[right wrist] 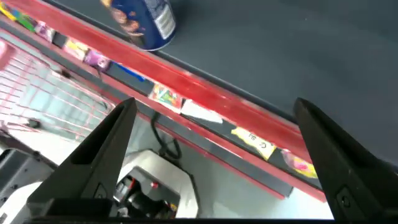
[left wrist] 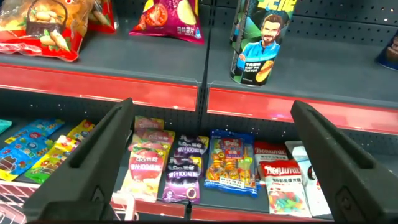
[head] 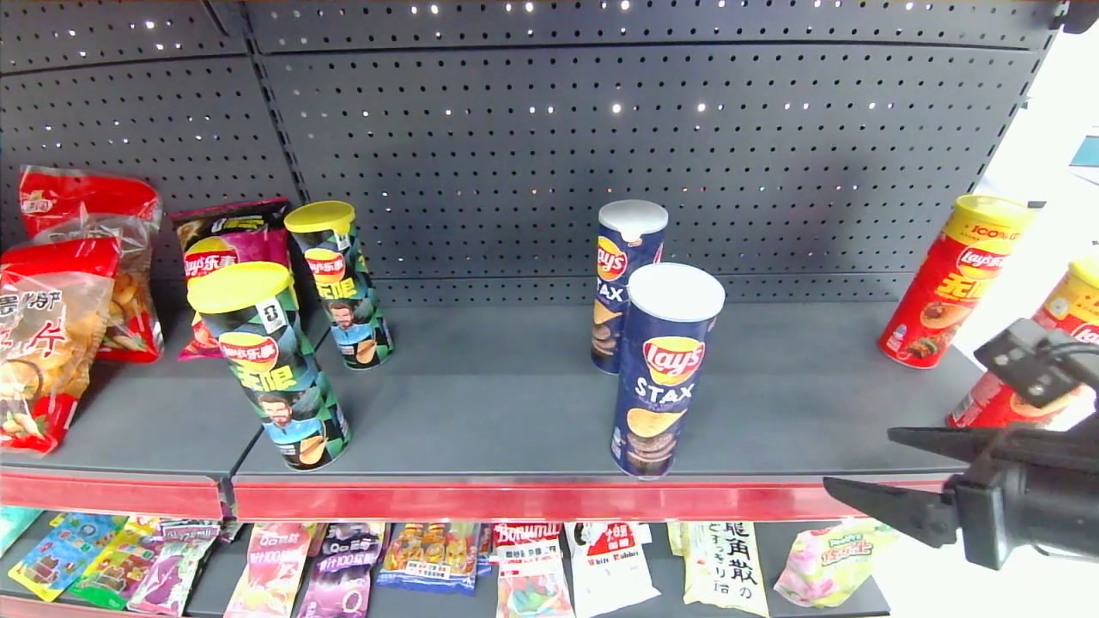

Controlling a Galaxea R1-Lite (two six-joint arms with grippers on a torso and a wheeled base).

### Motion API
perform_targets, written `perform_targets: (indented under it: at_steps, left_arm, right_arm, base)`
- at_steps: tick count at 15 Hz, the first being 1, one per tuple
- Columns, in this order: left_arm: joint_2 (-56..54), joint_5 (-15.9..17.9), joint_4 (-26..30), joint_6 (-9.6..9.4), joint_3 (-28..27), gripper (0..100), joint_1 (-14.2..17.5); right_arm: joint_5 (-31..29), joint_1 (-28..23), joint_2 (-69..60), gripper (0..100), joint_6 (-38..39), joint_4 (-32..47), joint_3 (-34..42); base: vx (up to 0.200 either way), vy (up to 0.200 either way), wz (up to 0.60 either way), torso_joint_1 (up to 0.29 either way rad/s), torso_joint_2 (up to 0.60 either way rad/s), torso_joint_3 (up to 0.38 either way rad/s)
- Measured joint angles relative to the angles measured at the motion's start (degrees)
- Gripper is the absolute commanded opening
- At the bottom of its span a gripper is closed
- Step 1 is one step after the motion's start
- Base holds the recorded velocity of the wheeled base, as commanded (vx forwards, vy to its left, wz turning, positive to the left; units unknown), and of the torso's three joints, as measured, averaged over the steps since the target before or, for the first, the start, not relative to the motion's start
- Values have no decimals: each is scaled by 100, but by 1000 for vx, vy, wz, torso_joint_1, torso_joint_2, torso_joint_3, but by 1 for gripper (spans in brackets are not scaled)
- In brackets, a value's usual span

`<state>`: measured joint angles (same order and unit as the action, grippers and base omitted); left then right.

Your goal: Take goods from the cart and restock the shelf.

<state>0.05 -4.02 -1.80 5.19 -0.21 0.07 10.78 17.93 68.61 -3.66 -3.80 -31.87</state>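
Observation:
My right gripper [head: 860,459] hangs open and empty in front of the red front edge of the grey shelf [head: 515,403], at its right end. In the right wrist view the right gripper [right wrist: 216,102] spans that edge, with a blue chip can [right wrist: 140,22] standing farther off and the pink wire cart [right wrist: 37,102] below. Two blue cans [head: 661,369] [head: 622,275] stand mid-shelf. My left gripper [left wrist: 212,106] is open and empty, lower down, facing the candy packets [left wrist: 180,171] on the shelf below.
Two green cans with yellow lids [head: 270,369] [head: 339,283] stand left of centre, and red cans [head: 953,279] [head: 1030,369] at the right end. Snack bags [head: 51,326] fill the far left. Bare shelf lies between the green and blue cans and right of the blue ones.

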Motion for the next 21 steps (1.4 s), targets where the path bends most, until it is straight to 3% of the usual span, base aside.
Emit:
perform_targets:
  at_steps: [8, 16, 21]
  left_arm:
    - [-2, 0, -2, 2, 0, 100, 0]
    - [-2, 1, -2, 2, 0, 100, 0]
    - [-2, 0, 0, 2, 0, 100, 0]
  right_arm:
    - [-1075, 588, 1898, 100, 76, -1141, -451]
    - [-1879, 1045, 2809, 100, 447, -1212, -1096]
    - [-1904, 1239, 3023, 100, 421, -1207, -1170]
  base:
    - [0, 0, 0, 0, 0, 0]
    - [0, 0, 0, 0, 0, 0]
    - [0, 0, 0, 0, 0, 0]
